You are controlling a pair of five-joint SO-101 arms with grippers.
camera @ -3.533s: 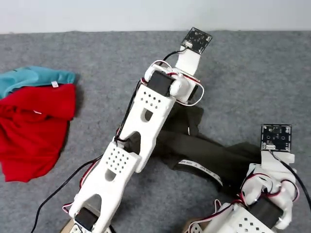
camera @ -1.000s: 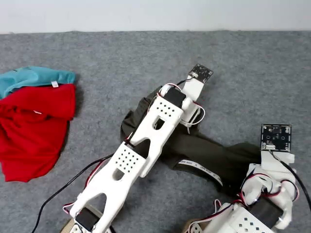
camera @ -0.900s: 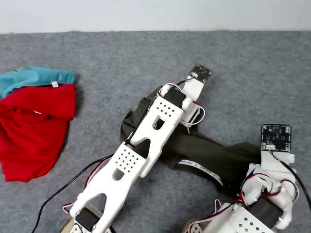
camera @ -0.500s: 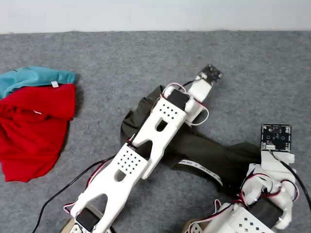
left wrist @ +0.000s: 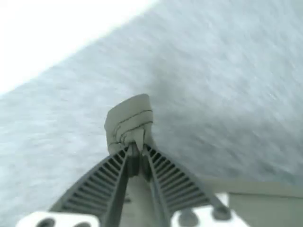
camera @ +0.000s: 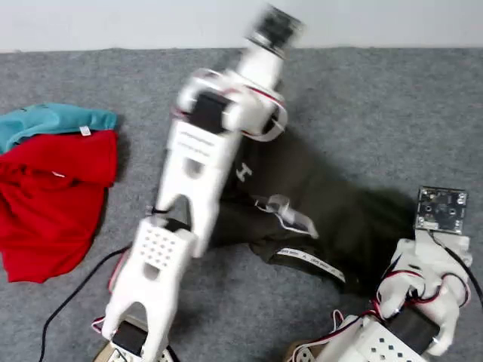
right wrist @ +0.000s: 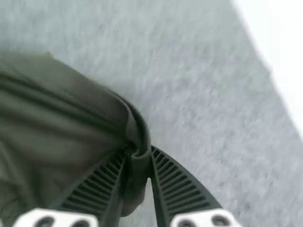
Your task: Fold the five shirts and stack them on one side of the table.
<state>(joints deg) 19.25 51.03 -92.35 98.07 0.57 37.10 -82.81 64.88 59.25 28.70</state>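
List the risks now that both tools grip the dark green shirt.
The left tool pinches only a small fold of the dark green shirt, so the cloth may slip out under tension. The shirt lies bunched between it and the right tool, so it may set down creased.

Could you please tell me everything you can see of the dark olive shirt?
The dark olive shirt is soft, matte cloth, rumpled and partly stretched across the grey table, with a pale label strip along one edge. The left pincer is shut on a bunched fold; the right pincer is shut on another edge.
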